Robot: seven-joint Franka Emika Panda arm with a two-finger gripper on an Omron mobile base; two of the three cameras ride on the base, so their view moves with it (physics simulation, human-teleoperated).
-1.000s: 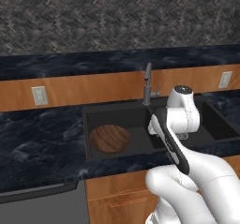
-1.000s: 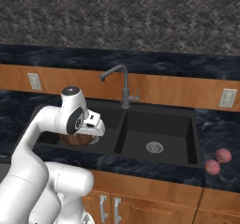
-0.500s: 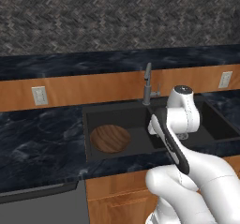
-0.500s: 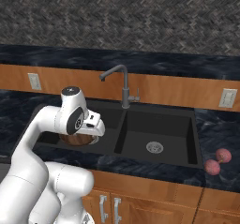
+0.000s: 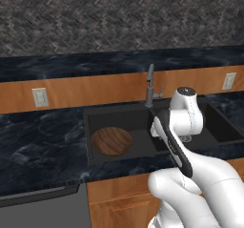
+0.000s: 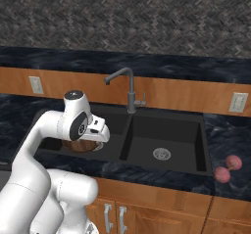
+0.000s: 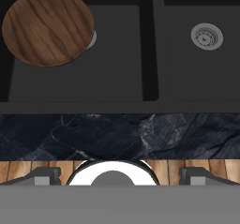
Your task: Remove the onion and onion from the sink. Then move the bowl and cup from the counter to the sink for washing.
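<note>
Both base cameras look forward and down, sharing the sink (image 5: 143,127); the hand camera faces straight down into it.

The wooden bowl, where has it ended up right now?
The wooden bowl sits in the left basin of the black sink, partly over that basin's drain, left of the grey faucet.

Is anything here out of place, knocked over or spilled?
Nothing looks spilled or broken. The wooden bowl sits upright in the sink's left basin, partly covering that drain. Two onions lie loose on the counter right of the sink, near its front edge, where they might roll.
</note>
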